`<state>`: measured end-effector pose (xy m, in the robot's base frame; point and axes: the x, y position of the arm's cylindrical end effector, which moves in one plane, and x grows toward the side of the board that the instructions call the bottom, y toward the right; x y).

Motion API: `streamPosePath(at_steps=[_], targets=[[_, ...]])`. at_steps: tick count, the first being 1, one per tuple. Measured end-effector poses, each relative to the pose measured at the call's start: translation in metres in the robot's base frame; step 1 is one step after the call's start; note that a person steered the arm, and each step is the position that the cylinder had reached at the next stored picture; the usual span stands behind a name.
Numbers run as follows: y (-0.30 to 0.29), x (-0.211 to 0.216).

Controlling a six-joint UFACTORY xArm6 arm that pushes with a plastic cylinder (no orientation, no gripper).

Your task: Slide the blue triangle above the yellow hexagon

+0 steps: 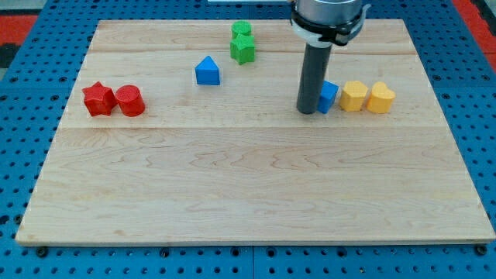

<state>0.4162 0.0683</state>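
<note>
The blue triangle (208, 71) lies on the wooden board (248, 186) at the upper middle-left. The yellow hexagon (354, 96) sits at the view's right, with a yellow heart-shaped block (380, 98) touching its right side. A second blue block (329, 96), partly hidden by the rod, sits against the hexagon's left side. My tip (308, 111) rests on the board right beside this blue block's left edge, far to the right of the blue triangle.
Two green blocks stand near the top edge, a round one and a star-like one (242, 50) just below it. A red star (98, 99) and a red round block (130, 101) sit side by side at the left.
</note>
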Motion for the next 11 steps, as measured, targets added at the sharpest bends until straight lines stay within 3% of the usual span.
streamPosePath(at_steps=[1,2,3,4,5,6,7,11], targets=[[-0.106,0.015],[-0.196,-0.025],[-0.208,-0.091],[-0.147,-0.094],[-0.046,-0.054],[0.042,-0.047],[0.065,-0.046],[0.052,-0.042]])
